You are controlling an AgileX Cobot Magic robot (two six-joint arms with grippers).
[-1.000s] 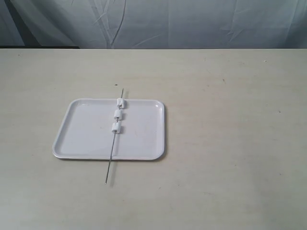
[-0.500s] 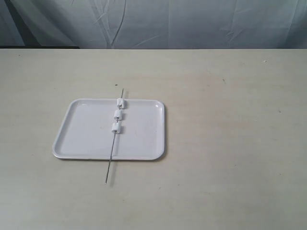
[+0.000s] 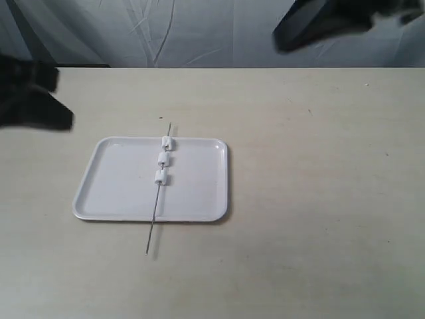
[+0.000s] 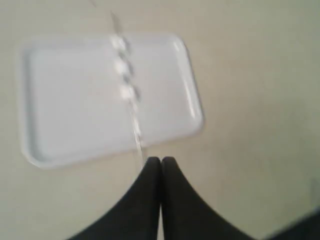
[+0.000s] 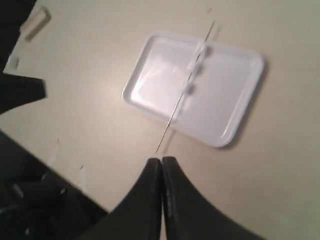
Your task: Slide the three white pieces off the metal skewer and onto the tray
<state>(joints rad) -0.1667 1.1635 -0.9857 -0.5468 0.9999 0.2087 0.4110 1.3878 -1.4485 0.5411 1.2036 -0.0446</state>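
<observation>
White and glossy, a flat rectangular plastic tray [image 3: 119, 189] with rounded corners and a low rim lies left of centre on the pale beige desk [image 3: 319, 212]. Across it, from far to near, rests a thin straight grey metal skewer [image 3: 154, 211]. Its far tip pokes just past the far rim, and its near end reaches out over the near rim above the desk. Three small white blocky pieces [image 3: 163, 158] sit threaded on the far half of the skewer, one at the far rim and two over the tray floor, close in a row but apart. The left hand [image 4: 160, 161] is clear of the tray, its two dark fingers pressed tip to tip with nothing between them. The right hand [image 5: 161, 161] is likewise closed and empty, apart from the tray. In the exterior view the left arm [image 3: 30, 100] is a dark blur at the left edge and the right arm [image 3: 319, 23] a blur at the far right, so their height is hard to judge.
</observation>
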